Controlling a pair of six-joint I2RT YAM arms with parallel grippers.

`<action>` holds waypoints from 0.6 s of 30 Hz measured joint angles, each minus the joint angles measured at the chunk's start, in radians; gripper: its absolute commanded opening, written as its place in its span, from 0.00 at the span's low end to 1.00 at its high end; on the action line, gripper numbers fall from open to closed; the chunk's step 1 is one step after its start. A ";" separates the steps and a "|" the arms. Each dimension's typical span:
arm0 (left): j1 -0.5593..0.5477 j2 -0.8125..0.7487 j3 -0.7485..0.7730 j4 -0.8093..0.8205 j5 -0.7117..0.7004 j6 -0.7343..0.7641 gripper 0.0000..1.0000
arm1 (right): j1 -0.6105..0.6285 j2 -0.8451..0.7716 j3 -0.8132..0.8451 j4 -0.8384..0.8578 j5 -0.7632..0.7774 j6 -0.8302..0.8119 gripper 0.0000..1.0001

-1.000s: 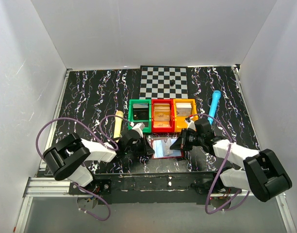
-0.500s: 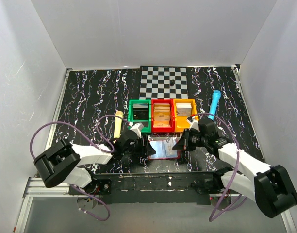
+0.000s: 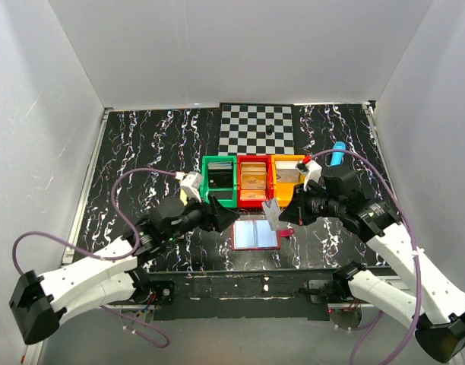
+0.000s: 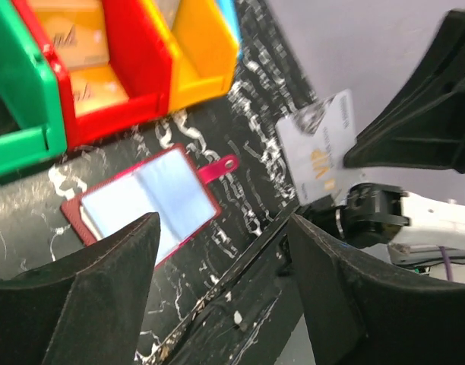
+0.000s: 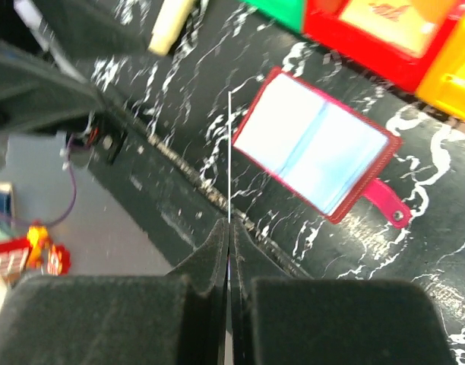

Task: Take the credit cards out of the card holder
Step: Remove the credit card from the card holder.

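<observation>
The card holder (image 3: 255, 234) lies open and flat near the table's front edge, pale blue inside with a red border and a red strap on its right; it also shows as the card holder (image 4: 145, 204) and the card holder (image 5: 314, 148). My right gripper (image 3: 284, 216) hovers just above and right of it, shut on a grey credit card (image 3: 272, 215). That credit card (image 4: 321, 144) carries gold lettering, and in the right wrist view the credit card (image 5: 229, 152) shows edge-on above the right gripper (image 5: 229, 228). My left gripper (image 3: 229, 215) hangs open and empty above the holder's left side, with the left gripper (image 4: 223, 228) bare between its fingers.
Green bin (image 3: 219, 179), red bin (image 3: 253, 181) and orange bin (image 3: 288, 176) stand in a row just behind the holder, with cards inside. A checkerboard mat (image 3: 257, 128) lies at the back. A blue marker (image 3: 336, 156) sits at the right, a cream stick (image 5: 170, 26) at the left.
My left gripper has opened and lifted off the card holder. My right gripper has risen with a grey card, which now stands free of the holder. Both arms have risen.
</observation>
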 measured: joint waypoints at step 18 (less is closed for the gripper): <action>0.018 -0.021 -0.022 0.177 0.583 0.162 0.59 | 0.325 0.121 0.149 -0.209 -0.335 -0.219 0.01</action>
